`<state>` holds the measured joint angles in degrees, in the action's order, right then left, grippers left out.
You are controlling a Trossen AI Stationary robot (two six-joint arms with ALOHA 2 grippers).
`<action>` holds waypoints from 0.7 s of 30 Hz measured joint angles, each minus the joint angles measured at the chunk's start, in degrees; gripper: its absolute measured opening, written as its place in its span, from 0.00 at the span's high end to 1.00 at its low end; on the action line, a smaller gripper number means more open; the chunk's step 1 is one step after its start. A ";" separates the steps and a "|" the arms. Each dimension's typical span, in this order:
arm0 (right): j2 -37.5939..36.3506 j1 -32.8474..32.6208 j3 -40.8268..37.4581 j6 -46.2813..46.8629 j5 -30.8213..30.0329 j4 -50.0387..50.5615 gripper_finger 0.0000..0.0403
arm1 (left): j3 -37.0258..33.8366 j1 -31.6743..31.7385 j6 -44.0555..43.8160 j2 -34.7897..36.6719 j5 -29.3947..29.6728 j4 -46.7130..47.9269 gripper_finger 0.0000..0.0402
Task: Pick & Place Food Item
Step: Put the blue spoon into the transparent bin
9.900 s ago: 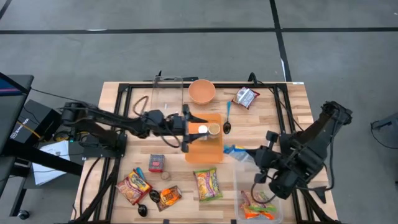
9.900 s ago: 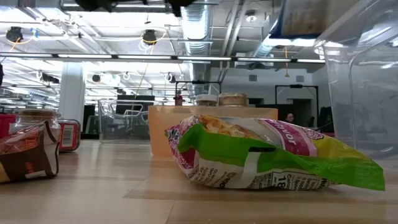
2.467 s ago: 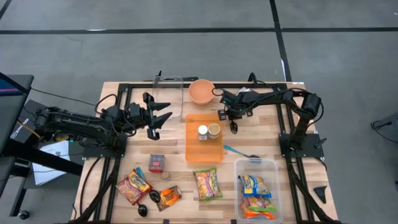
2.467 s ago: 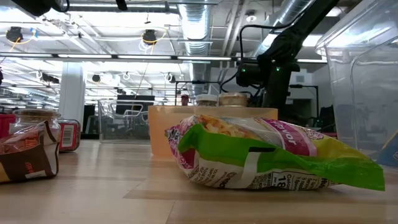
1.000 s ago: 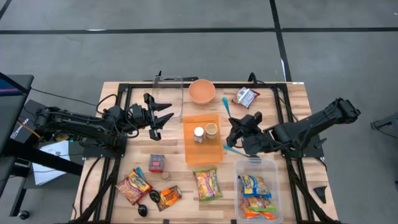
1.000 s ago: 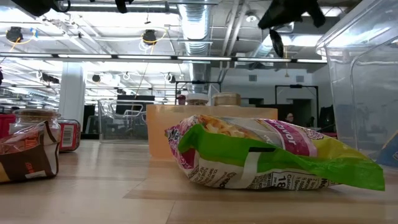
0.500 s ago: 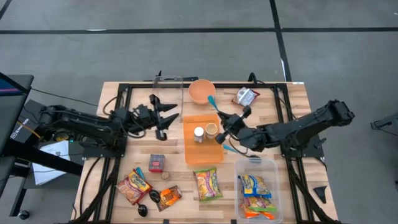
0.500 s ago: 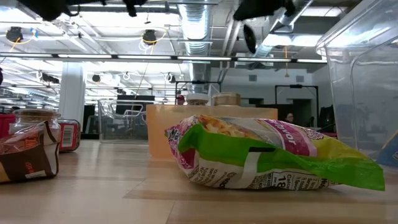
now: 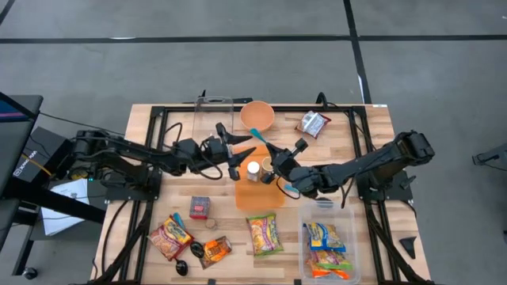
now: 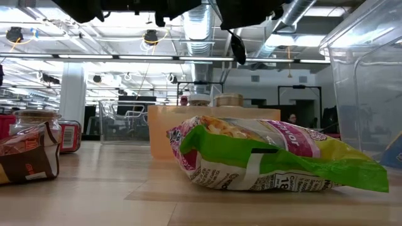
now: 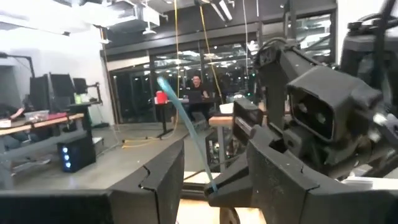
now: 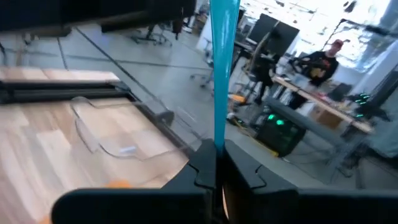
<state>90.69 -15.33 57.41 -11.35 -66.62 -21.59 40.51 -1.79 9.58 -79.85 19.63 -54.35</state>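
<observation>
Right gripper [image 9: 276, 161] pinches a teal-handled spoon [image 9: 257, 136] above the orange tray [image 9: 260, 195].

The spoon is slim, with a translucent teal handle that slants toward the orange bowl [image 9: 257, 115] at the bench's far edge; the fingers are pressed together on its lower end. Half a second ago this gripper hung just off the tray's right edge; now it is over the two jars [image 9: 253, 169]. The left gripper [image 9: 238, 150], fingers spread and empty, has come from the bench's left side to the tray's far-left corner.
</observation>
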 joint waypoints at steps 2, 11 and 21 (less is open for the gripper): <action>1.11 -0.02 0.17 -1.21 -0.16 -3.14 0.99 | 0.07 0.39 -1.40 -0.15 0.01 -0.14 0.58; 7.40 -0.02 2.31 -10.08 -0.39 -10.96 0.99 | 0.05 1.58 -4.04 -0.15 -0.66 -0.11 0.58; 9.81 -0.13 4.50 -11.76 -2.84 -10.98 0.99 | 0.06 1.56 -4.01 -0.15 -0.05 -0.13 0.72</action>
<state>100.50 -15.46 61.91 -23.11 -69.45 -32.58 40.57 -0.23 5.57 -80.01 19.58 -54.48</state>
